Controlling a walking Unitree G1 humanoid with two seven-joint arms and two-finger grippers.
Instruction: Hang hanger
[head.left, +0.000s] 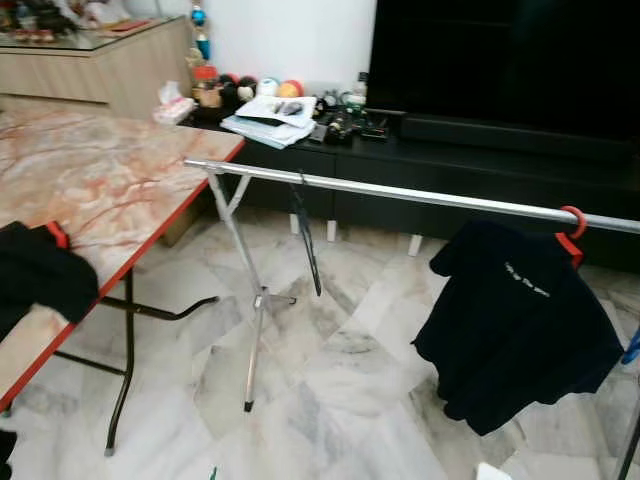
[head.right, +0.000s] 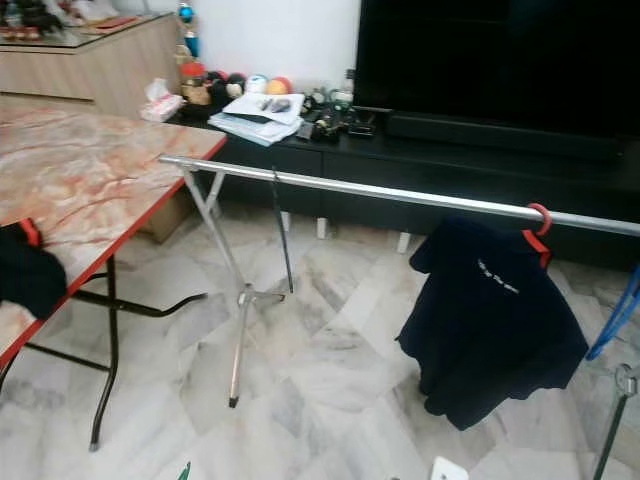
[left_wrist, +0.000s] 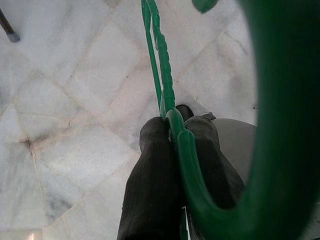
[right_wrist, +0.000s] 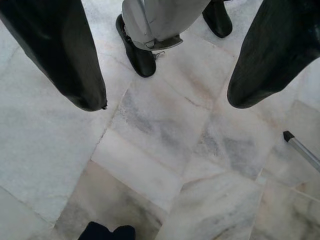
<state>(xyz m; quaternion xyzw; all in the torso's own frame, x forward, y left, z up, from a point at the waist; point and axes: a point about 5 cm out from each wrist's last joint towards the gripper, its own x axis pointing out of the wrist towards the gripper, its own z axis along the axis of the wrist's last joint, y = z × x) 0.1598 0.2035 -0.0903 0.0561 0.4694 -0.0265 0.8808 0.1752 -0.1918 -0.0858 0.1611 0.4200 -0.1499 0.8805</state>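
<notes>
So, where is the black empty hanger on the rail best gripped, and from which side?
Likely at the neck just under its hook. The black hanger hangs edge-on on the silver rail, so fingers would best come from the open floor side and close across its thin flat frame. The free right gripper suits; the left gripper holds a green hanger.

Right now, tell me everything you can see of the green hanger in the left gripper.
The green hanger looks like smooth moulded plastic. A thick curved part, likely the hook, sweeps close past the left wrist camera, and a thin ribbed bar runs away from it. The left gripper is shut on it where bar meets curve, one black finger on each side. It hangs above the pale marble floor, touching nothing else visible. It carries no garment in view.
</notes>
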